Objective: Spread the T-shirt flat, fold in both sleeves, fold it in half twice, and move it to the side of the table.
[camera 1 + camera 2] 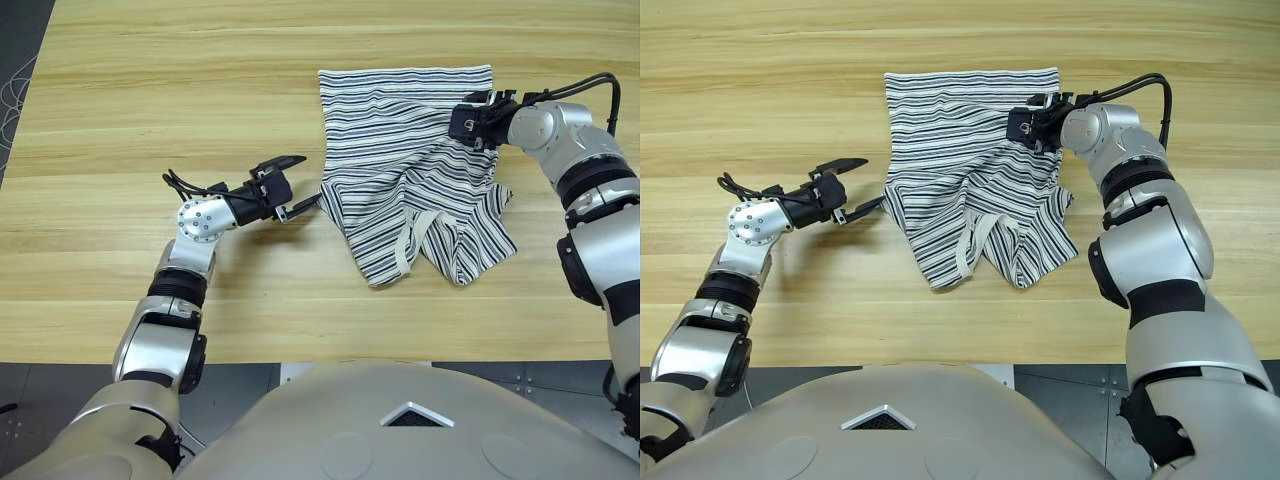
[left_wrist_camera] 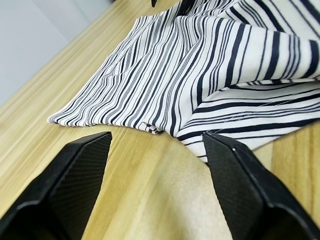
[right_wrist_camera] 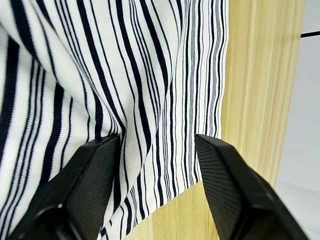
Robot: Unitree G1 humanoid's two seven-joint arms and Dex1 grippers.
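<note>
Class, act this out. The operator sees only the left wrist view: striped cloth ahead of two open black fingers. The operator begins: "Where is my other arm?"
Observer: Your right tool is open over the shirt's far right part, close to its right edge.
Operator: Is the shirt flat?
Observer: No. Its far edge lies straight, but the near half is bunched, with the collar showing close to the near edge.
Operator: Where on the table is it?
Observer: On the robot's right half of the table; your left tool is beside the shirt's left edge.
</note>
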